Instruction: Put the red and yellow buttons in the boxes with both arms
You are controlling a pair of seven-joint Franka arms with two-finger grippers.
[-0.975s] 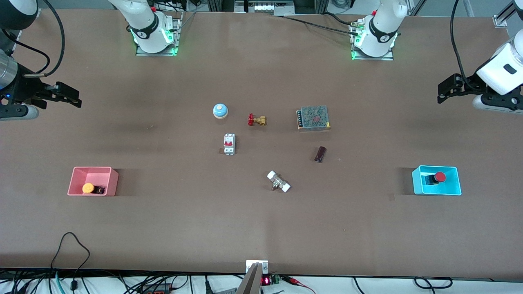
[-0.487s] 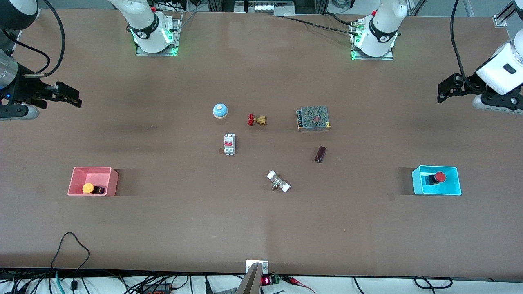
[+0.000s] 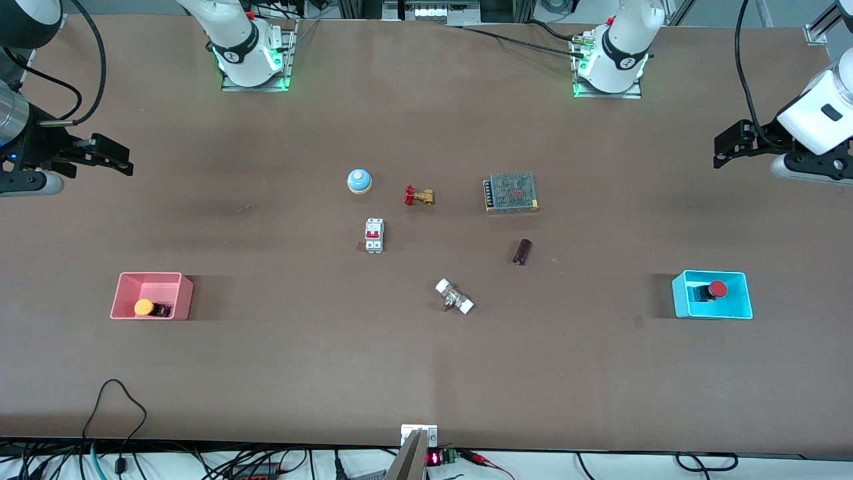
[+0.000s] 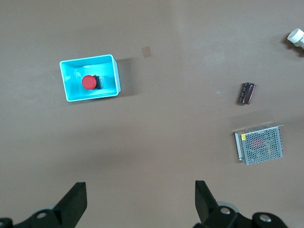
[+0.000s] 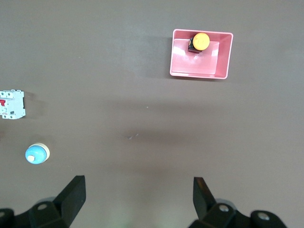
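Sitting in their boxes now: the yellow button (image 3: 144,307) lies in the pink box (image 3: 152,281), lower left of the frame, the red button (image 3: 717,289) in the cyan box (image 3: 712,313), lower right. Each lies tipped on its side, long axis across the frame, yellow cap pointing left, red cap right. They look light, stiff and smooth-capped; the black base seems the surer grip. The left pincer (image 4: 138,202) and right pincer (image 5: 137,197) hang spread and empty over bare worktop (image 3: 426,373).

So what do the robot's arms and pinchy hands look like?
Both arms are big, white and rounded, with black joint bands and black cables looping off them. The left gripper and right gripper are black, each with two flat fingers. Green lights glow at both bases.
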